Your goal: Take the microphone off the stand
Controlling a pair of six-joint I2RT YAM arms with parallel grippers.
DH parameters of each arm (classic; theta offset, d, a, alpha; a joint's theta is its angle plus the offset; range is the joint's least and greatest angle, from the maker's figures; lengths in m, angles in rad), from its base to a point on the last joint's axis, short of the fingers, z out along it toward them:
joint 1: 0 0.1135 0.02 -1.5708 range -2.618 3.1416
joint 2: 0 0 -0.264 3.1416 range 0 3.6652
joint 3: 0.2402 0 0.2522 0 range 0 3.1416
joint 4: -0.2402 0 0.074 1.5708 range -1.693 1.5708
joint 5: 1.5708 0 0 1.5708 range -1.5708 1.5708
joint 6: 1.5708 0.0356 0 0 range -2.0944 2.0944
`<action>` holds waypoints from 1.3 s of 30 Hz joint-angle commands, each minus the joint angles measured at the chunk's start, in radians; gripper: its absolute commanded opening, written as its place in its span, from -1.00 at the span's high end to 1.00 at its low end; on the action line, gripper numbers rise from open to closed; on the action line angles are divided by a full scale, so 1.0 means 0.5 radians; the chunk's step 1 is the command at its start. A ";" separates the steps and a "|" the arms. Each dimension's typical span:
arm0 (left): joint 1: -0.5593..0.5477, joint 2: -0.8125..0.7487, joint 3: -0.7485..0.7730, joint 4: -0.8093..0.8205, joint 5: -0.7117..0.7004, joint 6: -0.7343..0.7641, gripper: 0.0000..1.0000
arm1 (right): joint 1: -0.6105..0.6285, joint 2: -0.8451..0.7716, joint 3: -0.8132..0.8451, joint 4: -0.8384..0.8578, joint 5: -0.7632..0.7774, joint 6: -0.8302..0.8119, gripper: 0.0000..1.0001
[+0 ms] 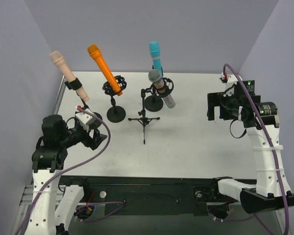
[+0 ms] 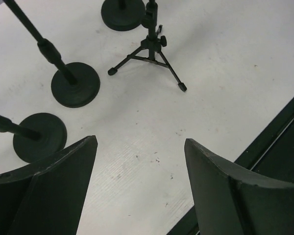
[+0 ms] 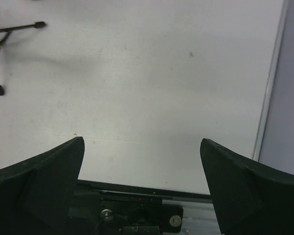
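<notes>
**Occlusions.** In the top view, the cyan microphone (image 1: 155,53) shows only its head and upper body. The rest is behind the grey microphone (image 1: 162,90), and it cannot be resolved which stand carries which of these two. The left arm covers part of the round base (image 1: 95,117) below the beige microphone (image 1: 68,76). Both wrist views cut off every microphone body. The left wrist view shows poles and feet only, and the right wrist view shows two legs of the tripod stand (image 1: 144,121) and part of the grey microphone's mesh head.

**Materials and shapes.** All four microphones are on stands on the far left half of the matte white table (image 1: 201,142). The beige, cyan and orange microphone (image 1: 105,69) bodies are smooth, rounded and single-coloured. The grey one has a metallic mesh ball head. Poles and clips are black, and the orange and grey units sit in ring-shaped mounts. Three bases are flat discs and one is a thin-legged tripod.

**Orientation.** The beige, orange and grey microphones are tilted, with the head high toward the far left and the tail low toward the near right. The cyan one is closer to upright.

**Grippers.** The left gripper (image 2: 139,166) is beside the beige unit's base, released, with its fingers spread wide over bare table. The right gripper (image 3: 142,166) is equally spread and holds nothing (well apart from all stands, over the table's right side).
</notes>
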 commanded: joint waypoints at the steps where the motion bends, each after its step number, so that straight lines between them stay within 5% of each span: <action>1: -0.023 0.058 0.039 -0.014 0.299 0.123 -0.66 | 0.019 0.144 0.368 0.016 -0.760 -0.246 -0.94; 6: -0.050 0.254 0.192 0.044 0.376 -0.015 -0.67 | 0.194 0.285 0.604 0.307 -1.211 -0.339 -0.89; 13: -0.206 0.411 0.340 0.185 0.367 -0.092 -0.64 | 0.522 0.503 0.807 0.375 -1.052 -0.706 -0.89; 19: -0.501 0.439 0.306 0.434 0.193 -0.312 -0.57 | 0.706 0.678 0.948 0.565 -1.027 -0.710 -0.87; 31: -0.774 0.870 0.517 1.102 0.024 -0.653 -0.46 | 0.857 0.893 1.031 0.743 -0.950 -0.738 -0.77; 39: -0.869 1.199 0.689 1.394 -0.078 -0.546 -0.46 | 0.894 0.936 1.003 0.753 -0.883 -0.790 -0.52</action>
